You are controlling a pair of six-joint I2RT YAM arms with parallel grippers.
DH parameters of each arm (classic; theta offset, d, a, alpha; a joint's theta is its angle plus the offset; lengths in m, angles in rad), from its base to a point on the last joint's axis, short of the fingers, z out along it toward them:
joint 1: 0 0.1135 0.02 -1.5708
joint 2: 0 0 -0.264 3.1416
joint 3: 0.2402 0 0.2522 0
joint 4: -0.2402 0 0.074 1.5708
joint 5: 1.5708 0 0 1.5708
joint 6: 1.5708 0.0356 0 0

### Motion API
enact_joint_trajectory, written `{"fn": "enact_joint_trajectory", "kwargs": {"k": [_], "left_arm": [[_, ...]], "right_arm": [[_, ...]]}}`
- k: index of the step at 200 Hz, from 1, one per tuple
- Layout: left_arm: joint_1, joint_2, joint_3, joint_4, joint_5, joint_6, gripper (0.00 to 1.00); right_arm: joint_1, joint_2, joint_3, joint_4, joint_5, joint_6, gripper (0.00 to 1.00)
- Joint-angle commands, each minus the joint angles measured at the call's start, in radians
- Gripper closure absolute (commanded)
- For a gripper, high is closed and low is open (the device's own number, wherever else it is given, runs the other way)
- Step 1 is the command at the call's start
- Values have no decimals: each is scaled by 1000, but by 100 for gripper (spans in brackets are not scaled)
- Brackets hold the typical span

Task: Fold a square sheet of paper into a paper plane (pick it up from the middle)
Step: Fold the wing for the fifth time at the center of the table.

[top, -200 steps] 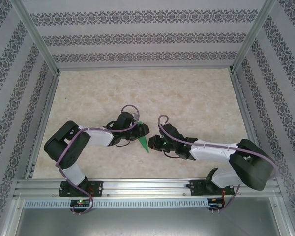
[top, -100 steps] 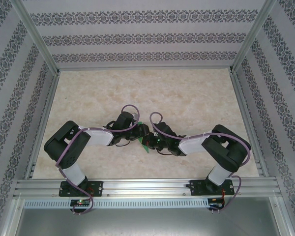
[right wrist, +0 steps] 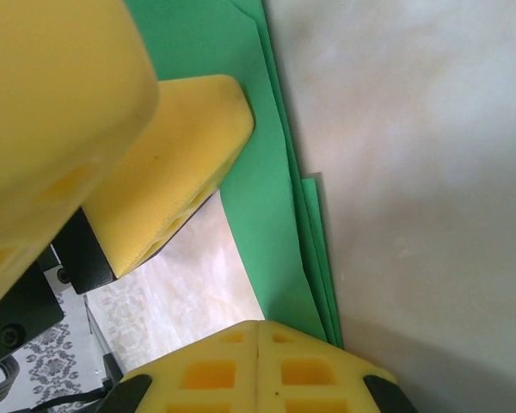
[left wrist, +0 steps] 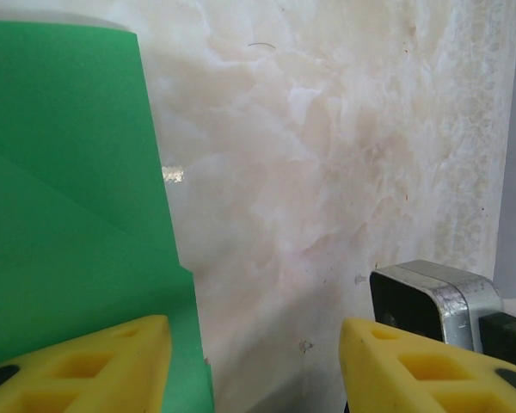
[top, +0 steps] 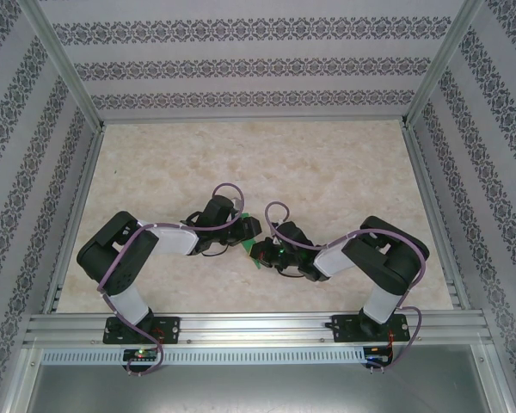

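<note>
The plane (left wrist: 69,215) is bright green. The bench (top: 327,172) is creamy with pale marble swirls. The walls (top: 241,69) are white with stripes of grey flowers. The arms (top: 168,241) are black and white, their cables (top: 230,185) purple, their pads (left wrist: 95,361) yellow.

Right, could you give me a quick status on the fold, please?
Left gripper open, one finger over the paper plane. Right gripper shut, tips against its folded edge. Nothing blocking.

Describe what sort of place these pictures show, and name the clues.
Probably a purpose-built robot test booth, not a home or factory: a left arm and a right arm bolted to an aluminium rail, a marble-patterned tabletop, and patterned wallpaper panels closing in three sides.
</note>
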Motion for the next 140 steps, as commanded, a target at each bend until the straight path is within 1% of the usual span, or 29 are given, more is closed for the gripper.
{"fn": "enact_joint_trajectory", "kwargs": {"k": [1,17,42,53,86,108,140], "left_arm": [[12,42,3,-85,-23,29,45],[12,43,4,-87,-25,30,45],[13,44,3,-89,-25,29,45],[13,43,2,-90,-28,27,45],[13,49,6,-90,-27,26,45],[12,50,5,-90,-27,26,45],[13,50,6,-98,-25,30,45]], "right_arm": [[12,12,-44,-28,-12,17,98],[18,-11,-34,-63,-21,4,97],[52,-68,4,-221,4,-47,97],[63,-83,11,-261,13,-57,97],[68,-86,-46,-247,39,-34,97],[74,-82,-62,-249,33,-36,97],[83,-136,-61,-330,44,-64,98]]}}
